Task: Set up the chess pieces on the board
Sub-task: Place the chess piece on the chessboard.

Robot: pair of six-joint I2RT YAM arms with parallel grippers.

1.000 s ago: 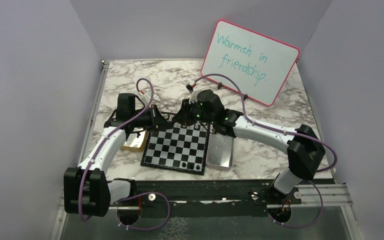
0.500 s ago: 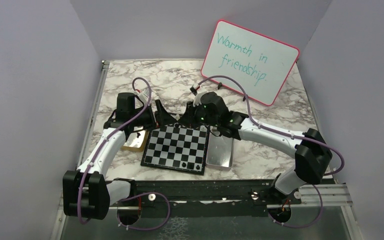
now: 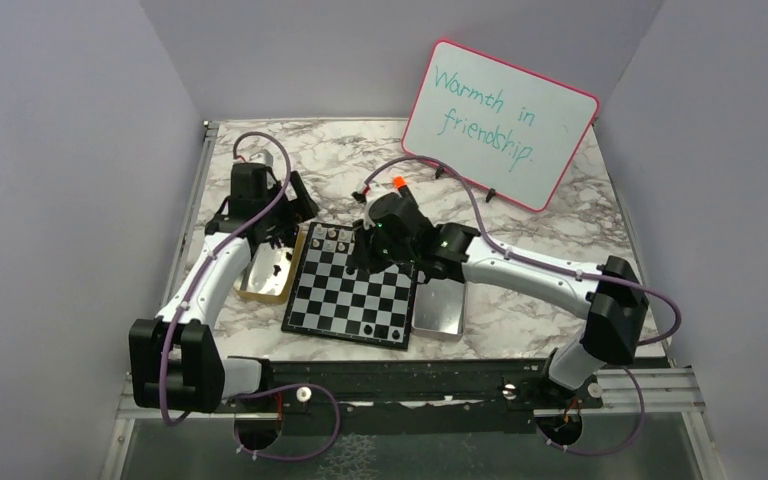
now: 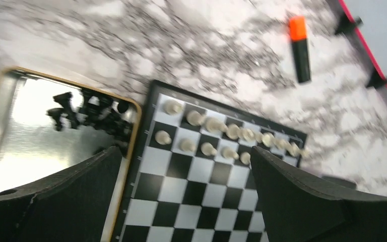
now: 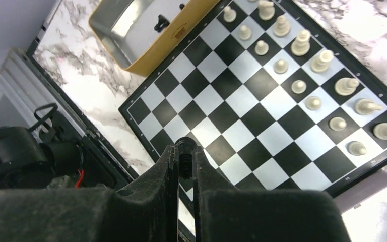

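Lilac walls closed in a grey-veined white marble worktop (image 3: 560, 215), with a pink-framed whiteboard (image 3: 500, 122) leaning at the back right. The small square chessboard with black and silvery checks and a thin black rim (image 3: 352, 297) lay near the middle. Its left rim sat just beside a gold-walled metal tray (image 3: 260, 290) and its right rim just beside a rectangular silver metal tray (image 3: 440, 312), so neither side edge had free marble. Behind the far rim the worktop lay bare up to a black marker with an orange cap (image 4: 300, 48), which was well apart from the board. The pale silvery-white chess pieces (image 5: 302, 43) stood in two rows along the far edge, the middle ranks held nothing, and two dark specks showed on the near row in the top view. A cluster of black chess pieces (image 4: 93, 113) lay at the far corner of the gold tray. The left tool (image 4: 185, 154) hung above the seam between gold tray and board, its fingers (image 4: 75, 196) spread wide apart with nothing between them. The right tool (image 5: 183, 147) hovered over the board, its fingers pressed almost together on one small black piece (image 5: 184, 162) at their tips, clear of the white rows.
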